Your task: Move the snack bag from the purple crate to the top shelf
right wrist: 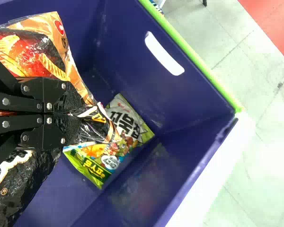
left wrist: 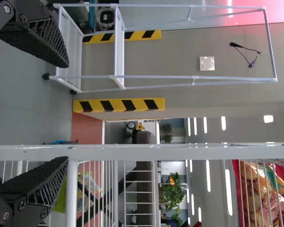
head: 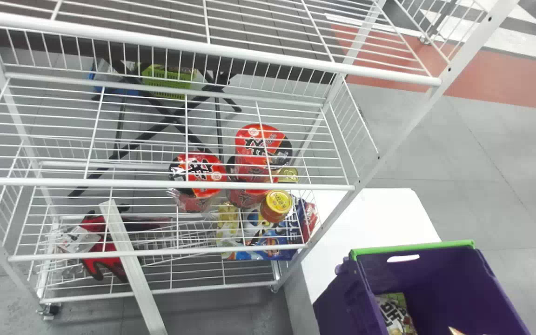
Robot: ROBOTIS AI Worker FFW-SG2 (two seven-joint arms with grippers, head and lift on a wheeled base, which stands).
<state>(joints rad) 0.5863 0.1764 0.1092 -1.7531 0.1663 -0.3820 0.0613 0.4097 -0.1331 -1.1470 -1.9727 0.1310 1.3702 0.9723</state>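
Observation:
The purple crate (head: 435, 279) stands at lower right in the head view, with a green rim. In the right wrist view my right gripper (right wrist: 68, 118) is shut on a black and orange snack bag (right wrist: 28, 52) over the crate (right wrist: 132, 61); the bag bulges out on both sides of the fingers. The orange corner of a bag (head: 455, 331) shows at the head view's bottom edge. In the left wrist view my left gripper (left wrist: 67, 113) stands open beside a white shelf post, nothing between its fingers. The highest wire shelf (head: 203, 44) in the head view crosses its top.
A green and white snack bag lies on the crate floor. Red noodle packs (head: 198, 174) and a yellow-lidded can (head: 277, 204) stand on lower rack levels. A white table (head: 375, 223) adjoins the rack. Behind bars is a red package (left wrist: 260, 189).

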